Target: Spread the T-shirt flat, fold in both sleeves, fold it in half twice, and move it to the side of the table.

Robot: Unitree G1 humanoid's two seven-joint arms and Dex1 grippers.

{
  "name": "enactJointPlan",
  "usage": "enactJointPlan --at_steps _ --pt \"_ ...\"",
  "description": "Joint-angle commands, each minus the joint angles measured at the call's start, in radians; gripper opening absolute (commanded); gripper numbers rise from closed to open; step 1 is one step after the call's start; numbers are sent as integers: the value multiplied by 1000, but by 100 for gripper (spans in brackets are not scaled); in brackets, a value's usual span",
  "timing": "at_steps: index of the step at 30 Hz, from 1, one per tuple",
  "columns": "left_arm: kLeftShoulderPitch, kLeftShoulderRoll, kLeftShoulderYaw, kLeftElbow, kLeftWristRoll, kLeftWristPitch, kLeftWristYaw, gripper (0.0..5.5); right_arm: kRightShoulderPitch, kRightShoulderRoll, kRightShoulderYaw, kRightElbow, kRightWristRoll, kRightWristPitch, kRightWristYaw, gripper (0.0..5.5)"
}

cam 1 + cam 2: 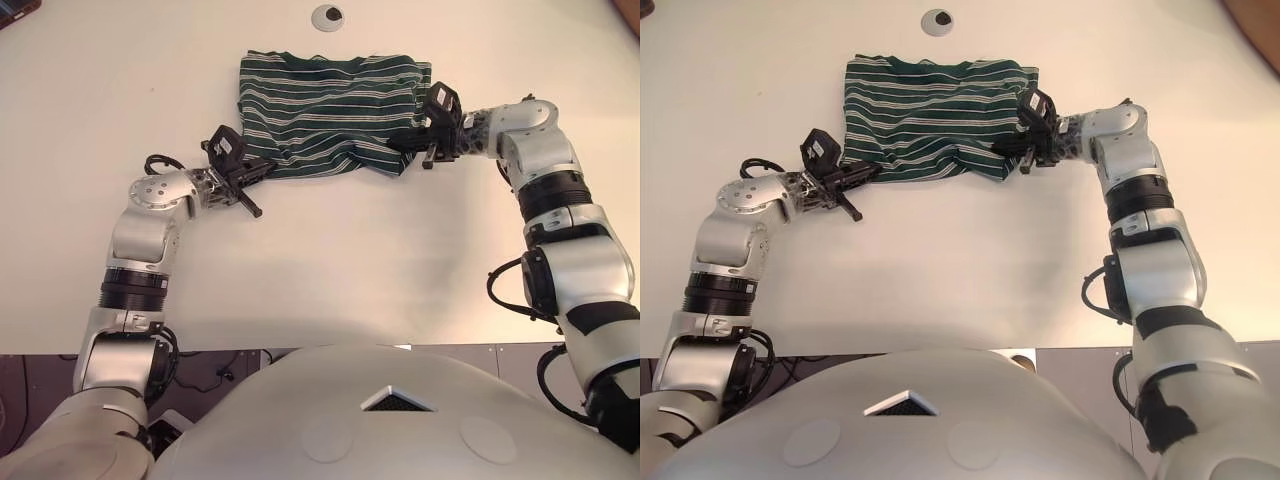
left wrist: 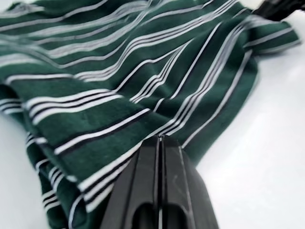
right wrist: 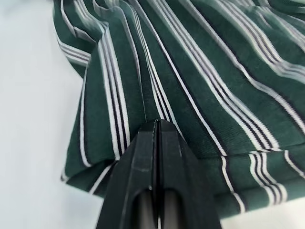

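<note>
The T-shirt (image 1: 330,110), green with white stripes, lies folded at the far middle of the white table (image 1: 350,270); left gripper (image 1: 266,166) is clenched on its near-left corner, forearm low, elbow bent outward; right gripper (image 1: 397,148) pinches the near-right corner, arm angled inward; a round grommet (image 1: 327,16) sits beyond the collar.

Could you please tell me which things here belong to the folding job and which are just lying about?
Job: T-shirt; table; left end effector, right end effector, shut on the shirt's near edge.
Lying about: round grommet beyond the shirt.
</note>
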Motion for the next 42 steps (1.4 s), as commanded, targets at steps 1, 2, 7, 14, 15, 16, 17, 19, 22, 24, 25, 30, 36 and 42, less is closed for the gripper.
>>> enactJointPlan --at_steps 1,2,7,14,15,16,17,19,22,24,25,30,36,42 --pt "1 59 -50 53 87 61 1 2 5 -50 84 45 -126 -111 -28 0" --pt "10 87 -55 66 104 64 -8 2 -8 -63 97 72 -154 -149 -47 0" --pt "1 177 -42 138 142 49 -22 2 -56 -90 152 169 -240 -290 -102 0" --pt "-243 95 -100 383 227 -113 7 2 204 -173 229 -485 70 4 424 0" --pt "-293 71 -110 437 241 -138 11 2 220 -176 236 -570 112 82 434 0" --pt "-332 51 -117 480 253 -158 15 2 228 -178 240 -627 146 138 436 0" --pt "-381 26 -123 539 266 -184 27 2 231 -169 234 -674 171 193 435 0" --pt "-474 -28 -121 666 290 -251 70 2 224 -141 201 -736 198 274 402 0" --pt "-529 -54 -60 781 280 -352 120 2 199 -138 105 -825 295 422 353 0" --pt "-500 -39 9 757 219 -404 92 2 147 -127 18 -817 358 502 301 0" --pt "-470 -26 33 721 196 -419 67 2 110 -114 -18 -787 375 525 268 0" --pt "-197 24 55 146 53 -231 -52 2 -9 -63 46 -434 136 225 33 0" --pt "-16 -42 -161 -252 57 11 -42 2 -16 -22 166 -169 -72 -85 -109 0" --pt "7 28 -355 -144 290 -6 -21 2 -54 -37 218 -10 -206 -253 -151 0"
